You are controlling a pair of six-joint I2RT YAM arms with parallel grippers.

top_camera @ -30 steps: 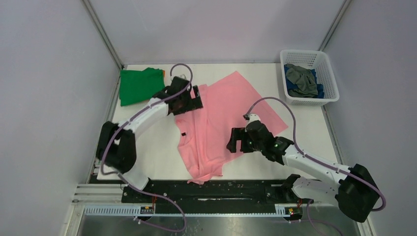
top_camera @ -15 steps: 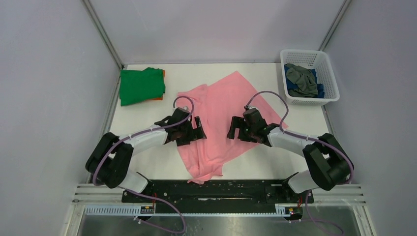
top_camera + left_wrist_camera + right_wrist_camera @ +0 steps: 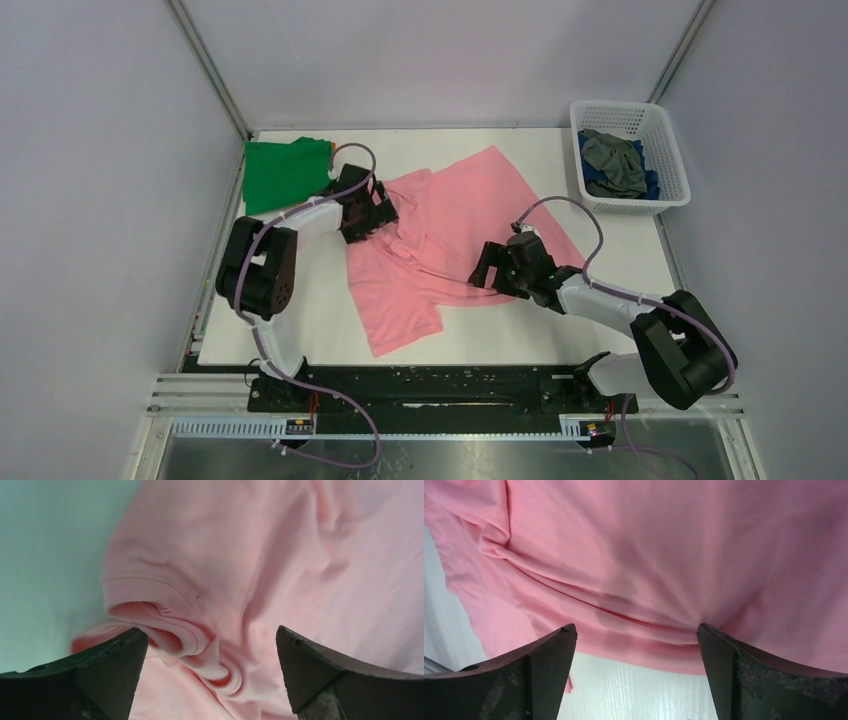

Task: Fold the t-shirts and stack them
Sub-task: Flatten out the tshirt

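Two spread claws, left claw point(image 3: 210, 629), right claw point(image 3: 636, 625), over pink t-shirt point(image 3: 450, 205)

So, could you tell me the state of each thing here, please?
Pink t-shirt: spread out, rumpled, not folded.
Green t-shirt: folded, at the far left corner.
Basket: upright, holding two shirts.
Grey t-shirt: crumpled inside it.
Blue t-shirt: crumpled, partly under the grey one.
Left gripper: open over the pink collar.
Right gripper: open over the pink shirt's edge.
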